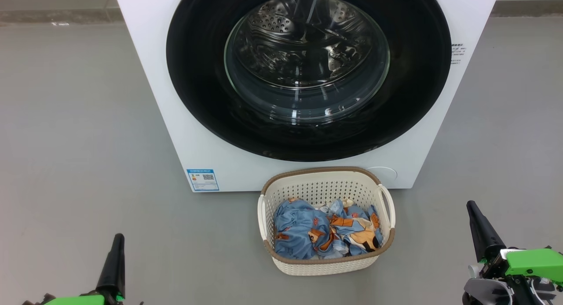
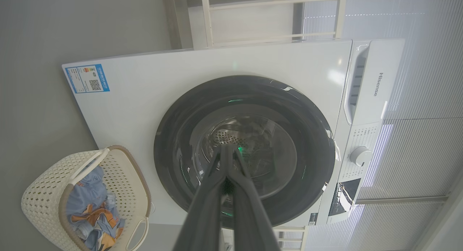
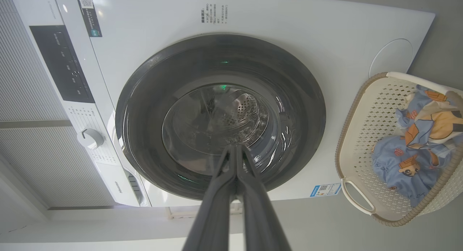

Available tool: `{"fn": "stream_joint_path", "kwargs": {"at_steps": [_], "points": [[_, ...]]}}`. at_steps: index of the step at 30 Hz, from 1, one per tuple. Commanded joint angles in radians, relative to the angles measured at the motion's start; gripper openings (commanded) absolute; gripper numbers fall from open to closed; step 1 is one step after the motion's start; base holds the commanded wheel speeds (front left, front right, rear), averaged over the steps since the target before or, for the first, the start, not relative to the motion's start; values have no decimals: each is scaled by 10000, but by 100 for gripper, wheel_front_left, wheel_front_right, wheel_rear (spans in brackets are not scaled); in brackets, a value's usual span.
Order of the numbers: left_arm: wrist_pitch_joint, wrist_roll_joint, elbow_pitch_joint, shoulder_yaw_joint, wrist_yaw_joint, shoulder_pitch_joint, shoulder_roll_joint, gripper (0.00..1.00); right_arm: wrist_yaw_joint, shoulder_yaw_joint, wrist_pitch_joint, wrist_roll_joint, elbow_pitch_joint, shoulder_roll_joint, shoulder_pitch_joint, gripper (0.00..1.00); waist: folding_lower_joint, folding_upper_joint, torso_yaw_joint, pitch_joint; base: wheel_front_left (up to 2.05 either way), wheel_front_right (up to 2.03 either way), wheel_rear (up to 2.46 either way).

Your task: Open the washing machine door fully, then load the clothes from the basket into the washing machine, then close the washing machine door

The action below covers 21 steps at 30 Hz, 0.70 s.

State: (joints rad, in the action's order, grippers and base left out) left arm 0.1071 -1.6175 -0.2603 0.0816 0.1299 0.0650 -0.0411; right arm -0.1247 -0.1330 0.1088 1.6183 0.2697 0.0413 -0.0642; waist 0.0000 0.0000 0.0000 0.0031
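White-bodied washing machine (image 1: 145,76) with the glossy black washing machine door (image 1: 198,76) closed flat on its front; you can see the steel drum (image 1: 303,45) through the glass. The basket (image 1: 325,263) sits on the grey floor (image 1: 88,142) just in front of the washing machine's lower edge, with the clothes (image 1: 303,234) bunched inside, blue bear-print stuff. The left gripper (image 1: 118,239) and right gripper (image 1: 473,208) hang well back from the washing machine, one either side of the basket. Both have their fingers pressed together, pinching nothing.
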Motion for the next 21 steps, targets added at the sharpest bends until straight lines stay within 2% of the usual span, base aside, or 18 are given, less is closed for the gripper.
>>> {"fn": "stream_joint_path", "kwargs": {"at_steps": [1,21], "points": [[66,94,154,328,8,431,-91,0,-60,188,47,-100,-249,89,-438,0,0,0,0,0,0,0,0],[65,92,154,326,8,431,-91,0,-60,190,46,-98,-249,89,-438,0,0,0,0,0,0,0,0]]}}
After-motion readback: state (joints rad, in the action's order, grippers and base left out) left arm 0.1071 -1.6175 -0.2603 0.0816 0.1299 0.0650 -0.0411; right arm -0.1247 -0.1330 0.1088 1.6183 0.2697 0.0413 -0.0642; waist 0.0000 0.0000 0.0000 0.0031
